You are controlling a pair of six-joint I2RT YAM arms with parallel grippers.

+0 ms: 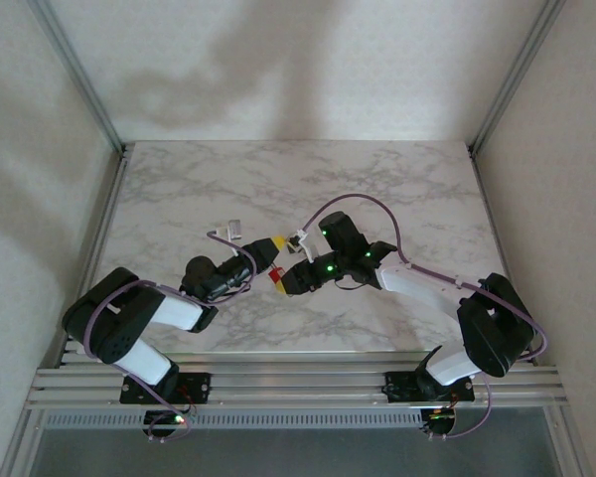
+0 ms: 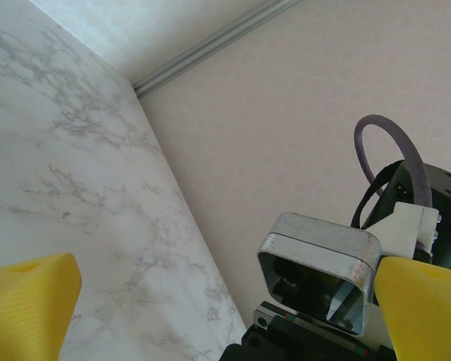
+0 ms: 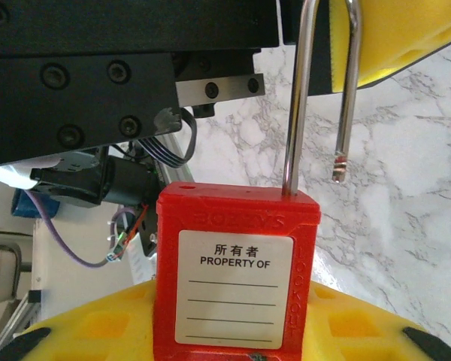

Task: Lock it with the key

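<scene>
A red padlock [image 3: 233, 278] with a white "PROPERTY OF" label stands upright in my right gripper [image 3: 233, 335], whose yellow pads are shut on its body. The silver shackle [image 3: 297, 98] is open, with its free end [image 3: 338, 165] hanging clear of the body. In the top view the padlock [image 1: 276, 282] sits mid-table, where both grippers meet. My left gripper [image 2: 225, 297] is open wide, and the shackle's top loop [image 2: 319, 252] lies beside its right finger [image 2: 425, 308]. A small silver piece, the wrist camera's housing, sits on my left arm.
The marble table [image 1: 397, 189] is walled by white panels with aluminium posts. A purple cable [image 1: 377, 207] loops above the right arm. The left arm's black body [image 3: 98, 68] hangs close over the padlock. An aluminium rail [image 1: 298, 380] runs along the near edge.
</scene>
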